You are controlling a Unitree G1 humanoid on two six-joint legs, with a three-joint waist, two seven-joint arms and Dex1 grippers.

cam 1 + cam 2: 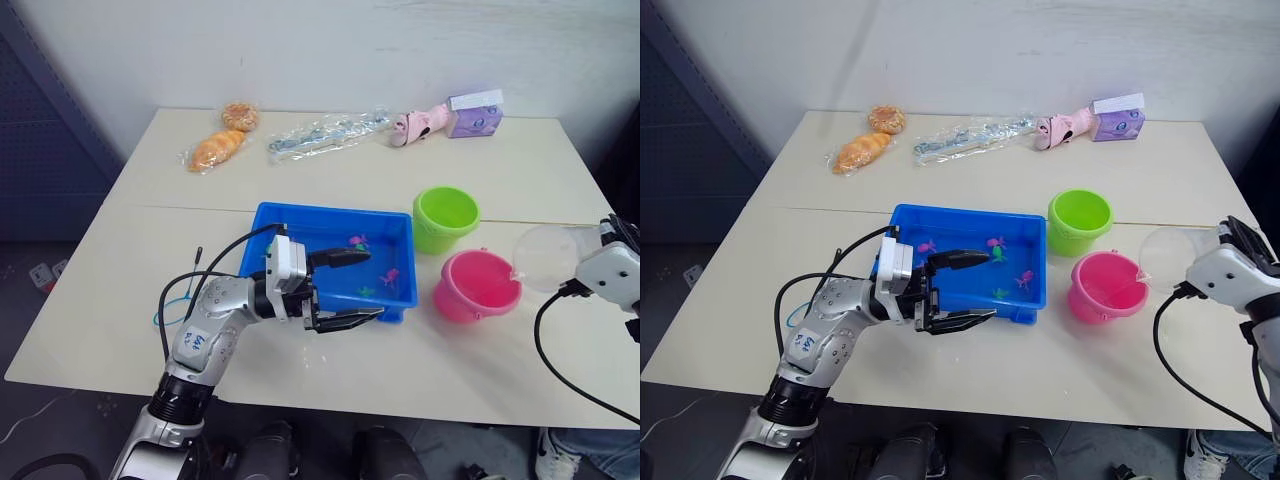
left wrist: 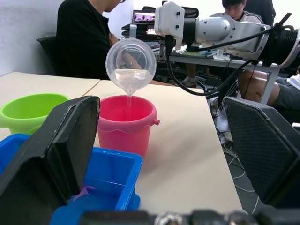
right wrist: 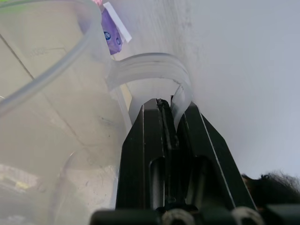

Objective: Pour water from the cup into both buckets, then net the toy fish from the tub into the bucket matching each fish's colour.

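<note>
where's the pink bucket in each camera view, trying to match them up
Left eye view: the pink bucket stands right of the blue tub, in front of the green bucket.
Right eye view: the same spot, under the tilted cup.
Left wrist view: centre, behind the tub's corner, water falling into it from the cup.
Right wrist view: I can't pick it out.
Shared landmark: the clear cup held by the right gripper.

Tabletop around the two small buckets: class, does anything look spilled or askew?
Nothing stands out. The clear plastic cup is tilted on purpose, its stream falling inside the pink plastic bucket; the lime green bucket stands upright, with no puddle visible.
</note>
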